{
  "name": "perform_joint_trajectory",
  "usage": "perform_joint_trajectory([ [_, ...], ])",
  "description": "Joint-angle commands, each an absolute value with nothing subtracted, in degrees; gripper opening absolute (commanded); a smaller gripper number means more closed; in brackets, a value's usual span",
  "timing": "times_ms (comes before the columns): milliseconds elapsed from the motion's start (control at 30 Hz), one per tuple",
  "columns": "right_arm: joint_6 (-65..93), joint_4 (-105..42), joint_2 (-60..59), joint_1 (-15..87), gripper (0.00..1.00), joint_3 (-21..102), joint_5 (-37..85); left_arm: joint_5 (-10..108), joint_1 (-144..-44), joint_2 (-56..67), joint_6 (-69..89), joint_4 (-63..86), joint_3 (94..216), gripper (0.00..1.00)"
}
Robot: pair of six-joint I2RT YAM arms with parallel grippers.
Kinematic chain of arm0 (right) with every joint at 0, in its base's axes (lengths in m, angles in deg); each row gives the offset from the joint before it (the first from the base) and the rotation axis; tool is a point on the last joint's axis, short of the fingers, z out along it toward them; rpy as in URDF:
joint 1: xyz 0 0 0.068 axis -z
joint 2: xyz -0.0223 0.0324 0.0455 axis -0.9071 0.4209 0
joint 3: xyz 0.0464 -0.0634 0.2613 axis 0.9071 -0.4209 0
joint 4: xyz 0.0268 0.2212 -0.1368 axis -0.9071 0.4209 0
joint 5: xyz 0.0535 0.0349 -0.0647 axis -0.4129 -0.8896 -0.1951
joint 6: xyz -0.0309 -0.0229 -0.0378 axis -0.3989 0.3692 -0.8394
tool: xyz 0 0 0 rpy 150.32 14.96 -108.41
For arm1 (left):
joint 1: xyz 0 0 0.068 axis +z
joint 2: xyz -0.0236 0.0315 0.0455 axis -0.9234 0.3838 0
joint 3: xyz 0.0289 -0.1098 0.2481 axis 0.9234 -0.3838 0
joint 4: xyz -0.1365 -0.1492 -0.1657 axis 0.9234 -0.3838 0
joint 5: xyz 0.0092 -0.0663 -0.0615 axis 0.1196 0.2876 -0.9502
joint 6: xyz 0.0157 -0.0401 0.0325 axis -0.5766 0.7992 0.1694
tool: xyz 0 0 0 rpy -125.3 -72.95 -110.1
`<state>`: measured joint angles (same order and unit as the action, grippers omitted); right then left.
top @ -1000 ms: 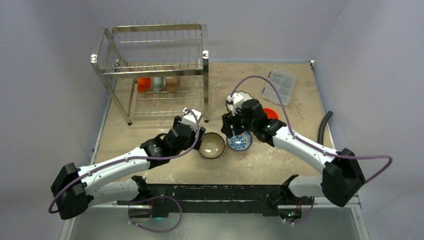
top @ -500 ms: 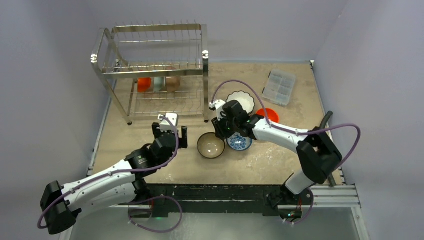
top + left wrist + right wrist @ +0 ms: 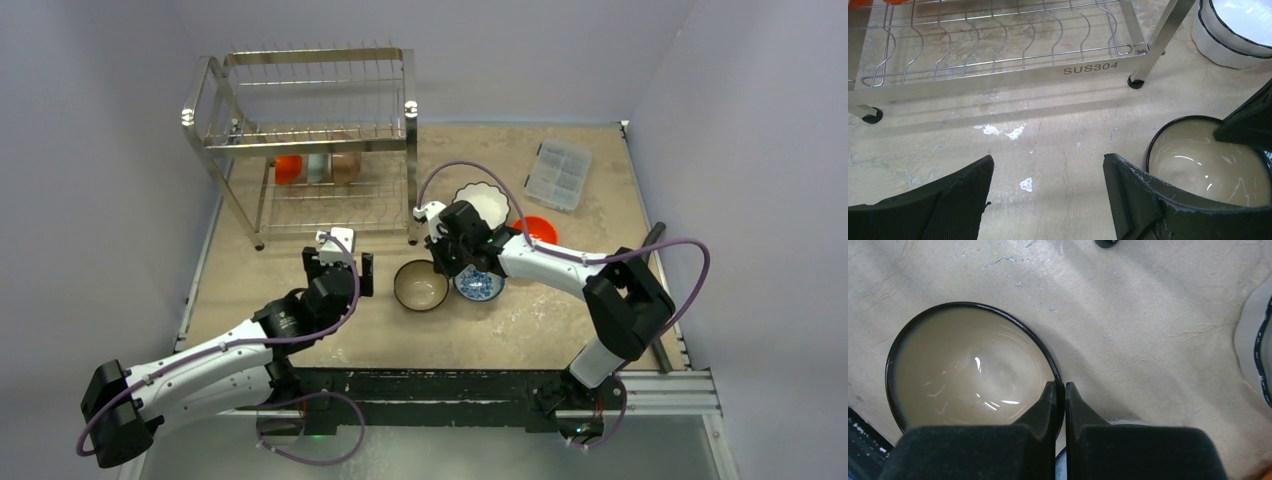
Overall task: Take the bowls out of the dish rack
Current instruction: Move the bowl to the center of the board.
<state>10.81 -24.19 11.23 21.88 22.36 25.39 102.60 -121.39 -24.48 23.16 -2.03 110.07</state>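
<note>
- The dish rack (image 3: 310,140) stood at the tabletop's (image 3: 300,330) 11 o'clock corner, its upper tier bare.
- Three racked bowls (image 3: 318,167), orange, pale and tan, stood on edge side by side at the back of the lower tier.
- A tan bowl (image 3: 421,286) with a dark rim sat upright near the tabletop's centre, just off the rack's front right leg toward 5 o'clock.
- The right gripper (image 3: 1060,390) was closed on that tan bowl's rim at the bowl's 1 o'clock side. One finger was inside the bowl and the other outside.
- A blue-patterned bowl (image 3: 480,285) sat just beside the tan bowl at its 3 o'clock, partly under the right arm.
- A white scalloped bowl (image 3: 483,203) rested at 1 o'clock from the tan bowl.
- An orange bowl (image 3: 541,228) lay beyond the white one toward 4 o'clock, half hidden by the arm.
- A clear compartment box (image 3: 560,173) lay near the tabletop's 1 o'clock corner.
- The left gripper (image 3: 1048,200) hung wide open with nothing between its fingers. It hovered over bare tabletop at the tan bowl's 9 o'clock, facing the rack's front rail.
</note>
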Motion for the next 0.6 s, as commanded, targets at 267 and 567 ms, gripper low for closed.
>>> perform_joint_trajectory([
  [267, 11.62, -26.09, 9.21, 25.87, 0.00, 23.75, 34.82, 104.67, -120.96, -26.48, 23.76, -1.03, 109.52, 0.79],
  [567, 14.59, -27.86, 8.30, 32.12, 0.00, 22.00, 33.36, 105.20, -121.03, -27.31, 24.05, -1.21, 109.21, 0.79],
])
